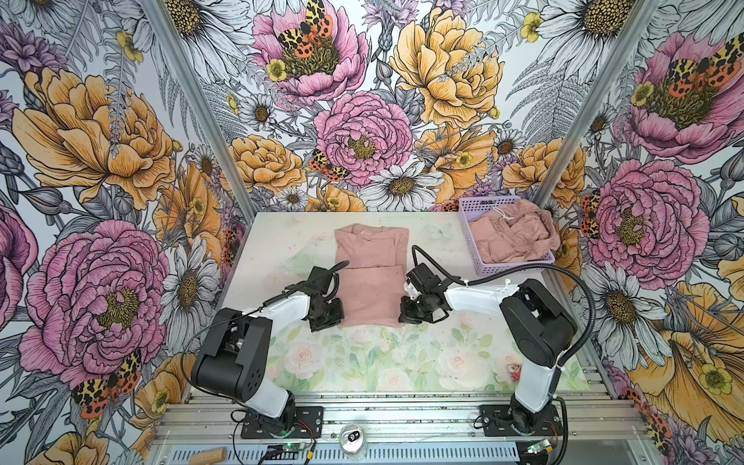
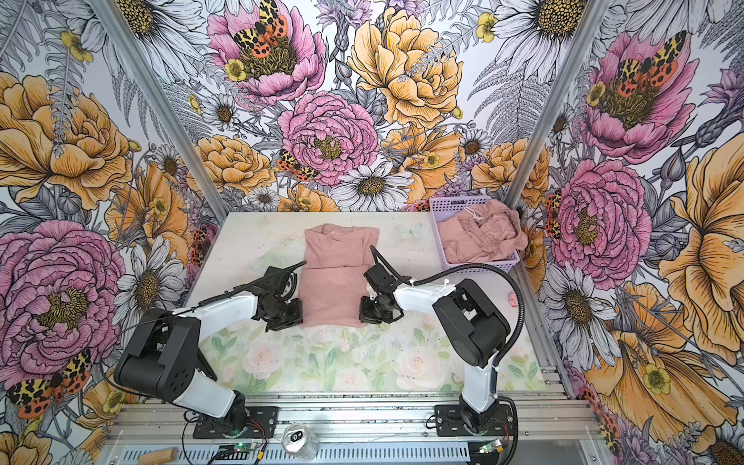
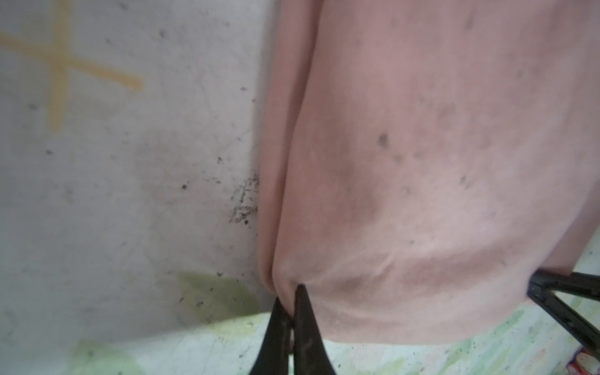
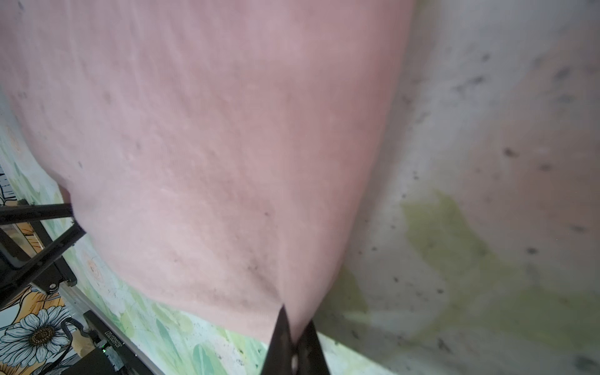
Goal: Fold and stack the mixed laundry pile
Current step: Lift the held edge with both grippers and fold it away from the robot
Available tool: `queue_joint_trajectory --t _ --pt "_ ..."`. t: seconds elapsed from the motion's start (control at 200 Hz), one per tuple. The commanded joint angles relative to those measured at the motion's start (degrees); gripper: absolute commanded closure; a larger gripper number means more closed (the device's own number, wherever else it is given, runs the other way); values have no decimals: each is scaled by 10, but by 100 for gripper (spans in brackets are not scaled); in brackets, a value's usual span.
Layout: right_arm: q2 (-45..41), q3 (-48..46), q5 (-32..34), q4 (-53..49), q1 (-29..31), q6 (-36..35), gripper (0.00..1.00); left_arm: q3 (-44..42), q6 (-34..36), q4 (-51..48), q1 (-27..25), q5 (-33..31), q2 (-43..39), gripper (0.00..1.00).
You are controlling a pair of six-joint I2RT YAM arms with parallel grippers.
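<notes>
While the table (image 1: 282, 241) is read as a clock with twelve at the far wall, the left gripper (image 1: 340, 316) sits low at about eight o'clock of centre, against the seven o'clock corner of the shirt (image 1: 370, 282). Its jaws are closed on that corner. In the left wrist view, the left gripper (image 3: 290, 300) has its two black fingers pinched together, with a pucker of pink cloth drawn up between them.

The shirt lies flat, running from the table's centre toward twelve. It is folded into a narrow rectangle with its collar end at twelve. A straight cloth edge crosses it midway, and the hem at its six o'clock side rests on the table's rose print. Small dark specks dot the shirt (image 4: 211, 146) in the right wrist view.

The right gripper (image 1: 402, 313) is at about four o'clock of centre, against the shirt's five o'clock corner. It is also closed on the shirt. In the right wrist view, the right gripper (image 4: 295, 319) has its fingertips meeting, with cloth gathered into them.

At two o'clock, in the table's far corner, stands the lilac basket (image 1: 467, 217). A crumpled pink garment (image 1: 515, 237) with a white drawstring fills it and spills over its three o'clock rim. It is well apart from the shirt and both grippers.

At six o'clock, off the table on the metal rail between the two arm bases, stands a can (image 1: 353, 439).
</notes>
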Motion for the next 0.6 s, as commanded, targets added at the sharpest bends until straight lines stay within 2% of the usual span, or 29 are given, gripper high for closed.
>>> queue_joint_trajectory --t 0.0,0.265,0.59 --pt "-8 -17 8 -4 -5 -4 100 -34 1 -14 -5 -8 22 100" --pt "-82 -58 -16 -25 -21 -11 100 -47 -19 -71 -11 -14 -80 100" --pt "-192 -101 -30 -82 -10 6 100 -31 -95 -161 -99 -27 -199 100"
